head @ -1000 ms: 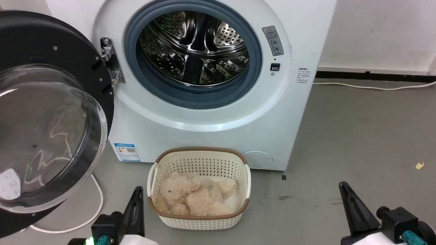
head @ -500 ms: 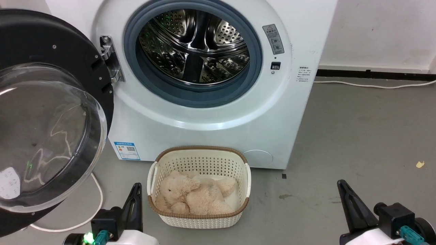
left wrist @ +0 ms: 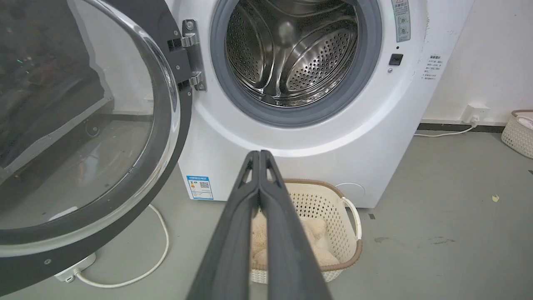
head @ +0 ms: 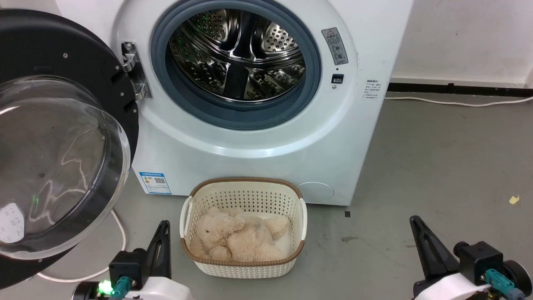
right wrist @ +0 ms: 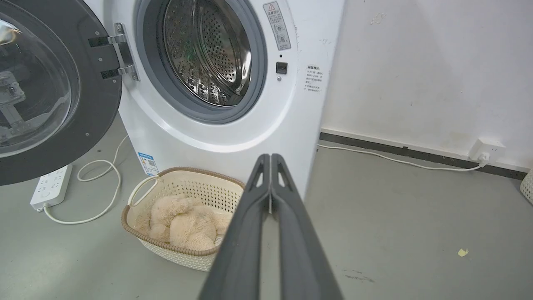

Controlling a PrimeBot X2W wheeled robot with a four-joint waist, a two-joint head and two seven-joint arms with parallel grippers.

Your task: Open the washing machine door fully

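Door (head: 58,146) wide open; 1 basket (head: 243,181), 1 teddy (head: 237,237)

Bright, even light; glare on washing machine door (head: 58,146) glass; wrist views prob. warped at edges.

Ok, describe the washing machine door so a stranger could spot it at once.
Find the big white washing machine. Hinged at its left, swung open, is the washing machine door: a round black disc with a bulging clear glass bowl. The drum opening beside it is grey-ringed steel.
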